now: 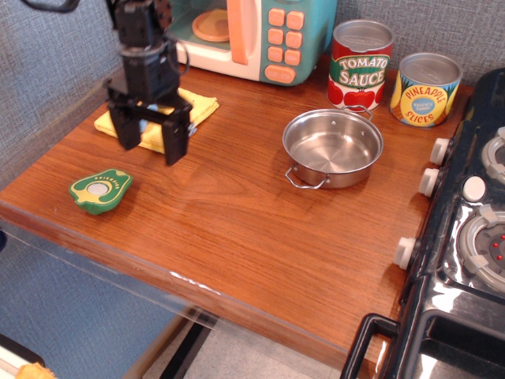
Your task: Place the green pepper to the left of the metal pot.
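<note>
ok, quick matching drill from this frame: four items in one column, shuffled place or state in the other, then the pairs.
Items:
1. green pepper
2. metal pot
3. gripper
4. yellow cloth

Places or states:
A. open, holding nothing
B. near the front left edge of the table
C. empty, in front of the tomato sauce can
D. partly hidden behind the gripper

Pairs: 1-B, 2-C, 3-A, 4-D
</note>
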